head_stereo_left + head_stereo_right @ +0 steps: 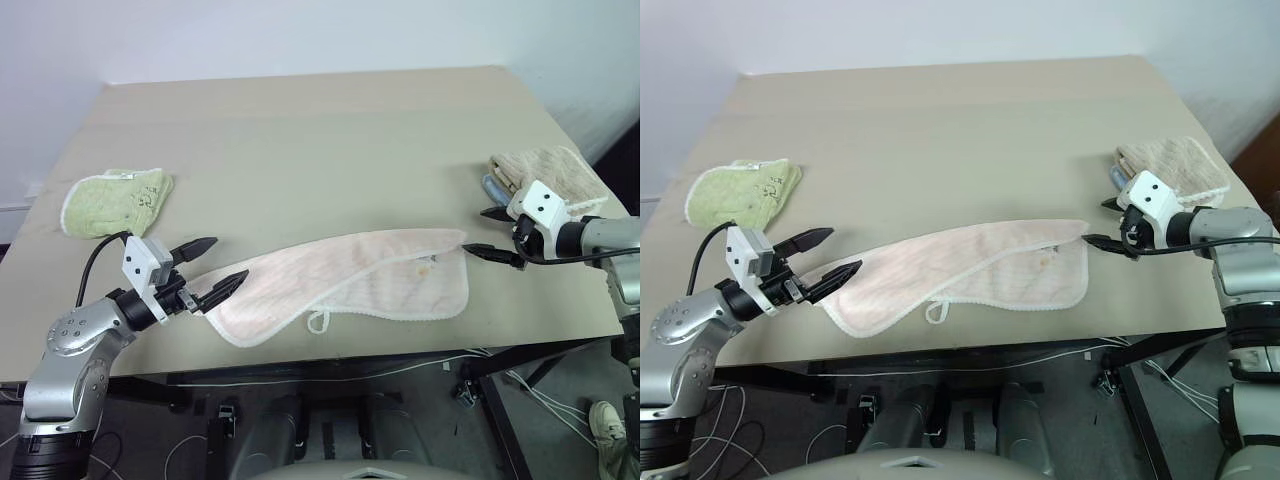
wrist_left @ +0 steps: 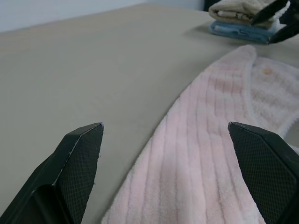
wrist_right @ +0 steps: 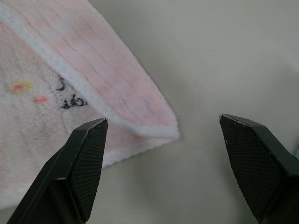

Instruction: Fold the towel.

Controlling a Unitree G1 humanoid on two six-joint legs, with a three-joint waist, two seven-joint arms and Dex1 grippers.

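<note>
The pale pink towel (image 1: 350, 280) lies near the table's front edge, with one layer folded diagonally over the other. Its white loop (image 1: 318, 322) sticks out at the front, and a small dark mark (image 3: 70, 100) shows near its right corner. My left gripper (image 1: 230, 260) is open at the towel's left end, one finger on each side of the cloth's edge (image 2: 154, 140), with nothing gripped. My right gripper (image 1: 478, 230) is open just off the towel's right corner (image 3: 159, 126), pointing down at it and holding nothing.
A light green towel (image 1: 115, 200) lies at the table's left side. A beige towel (image 1: 545, 170) is stacked on a blue one (image 1: 490, 185) at the right edge, just behind my right gripper. The table's (image 1: 320, 130) far half is bare.
</note>
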